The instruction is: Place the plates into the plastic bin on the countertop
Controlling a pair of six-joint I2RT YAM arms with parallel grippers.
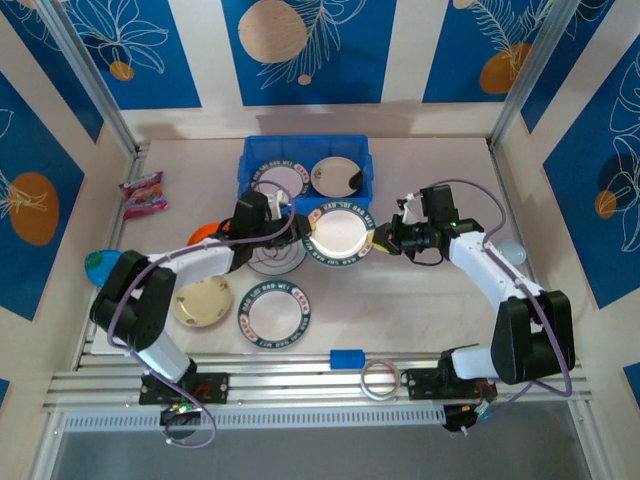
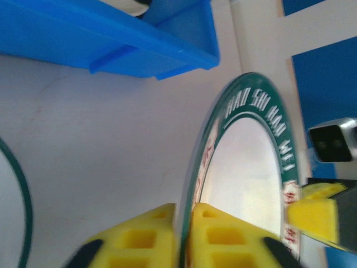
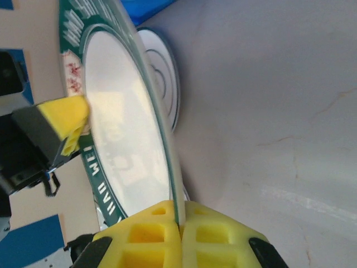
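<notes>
A white plate with a dark-green lettered rim (image 1: 338,237) hangs just in front of the blue plastic bin (image 1: 247,160), gripped at both sides. My left gripper (image 1: 297,222) is shut on its left rim, and my right gripper (image 1: 378,240) is shut on its right rim. In the left wrist view the yellow pads (image 2: 215,237) pinch the plate (image 2: 251,162) edge-on, with the bin (image 2: 111,33) above. In the right wrist view the pads (image 3: 153,234) clamp the plate (image 3: 122,128). Two plates, a green-rimmed one (image 1: 278,180) and a beige one (image 1: 335,177), lie in the bin.
On the countertop (image 1: 420,320) lie a line-drawing plate (image 1: 272,258), a green-rimmed plate (image 1: 274,314), a cream plate (image 1: 203,301), an orange plate (image 1: 203,232) and a teal plate (image 1: 98,264). A pink packet (image 1: 142,192), small blue block (image 1: 347,358) and tape ring (image 1: 379,378) lie about.
</notes>
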